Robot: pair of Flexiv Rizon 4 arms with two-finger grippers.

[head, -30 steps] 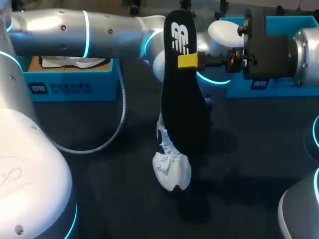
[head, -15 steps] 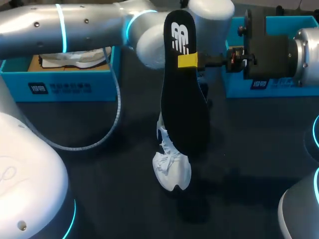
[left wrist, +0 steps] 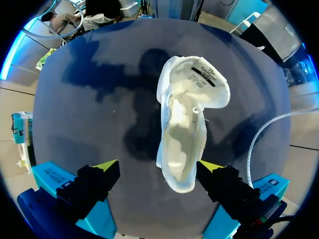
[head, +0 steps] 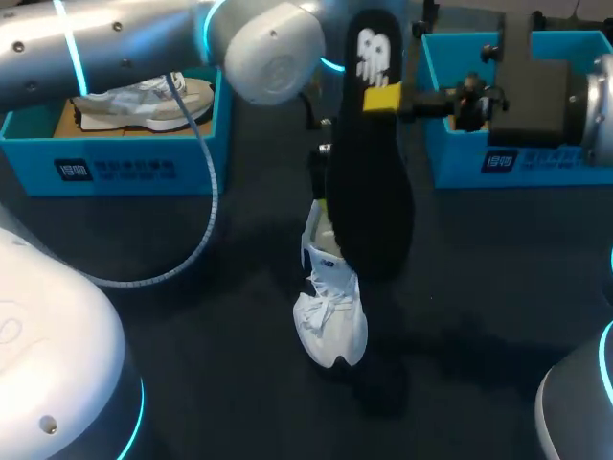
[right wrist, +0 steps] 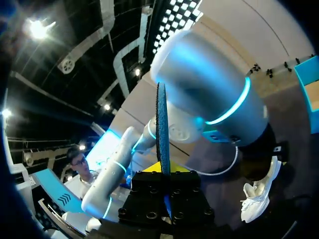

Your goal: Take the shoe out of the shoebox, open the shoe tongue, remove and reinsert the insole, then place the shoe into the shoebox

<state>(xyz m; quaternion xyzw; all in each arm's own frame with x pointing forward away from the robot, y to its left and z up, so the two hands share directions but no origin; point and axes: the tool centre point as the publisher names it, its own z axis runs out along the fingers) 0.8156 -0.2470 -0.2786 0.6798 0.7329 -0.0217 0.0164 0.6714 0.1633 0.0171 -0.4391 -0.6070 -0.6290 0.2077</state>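
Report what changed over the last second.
The left arm swung toward the far side; its open left gripper now hangs over the shoe. The right gripper, shut on the insole, carried it slightly rightward. The shoe stayed put.

There are two white shoes (head: 330, 321), one black insole (head: 369, 201) and two blue shoeboxes (head: 134, 168)

**Left arm** (head: 115, 48): brushed-silver cylindrical links dotted with small dark screws, cyan light rings at the joints, a rounded grey joint cap (head: 273, 53), and a ribbed grey cable (head: 213, 201).
**Right arm** (head: 599, 105): silver link and black wrist block (head: 536, 91).
**Base housings** (head: 48, 355): glossy white, edged in cyan.
**Left end effector** (left wrist: 158, 168): black fingers with yellow fingertips (left wrist: 106, 166).
**Right end effector** (head: 381, 98): yellow-tipped, with a black bolted body (right wrist: 164, 199).
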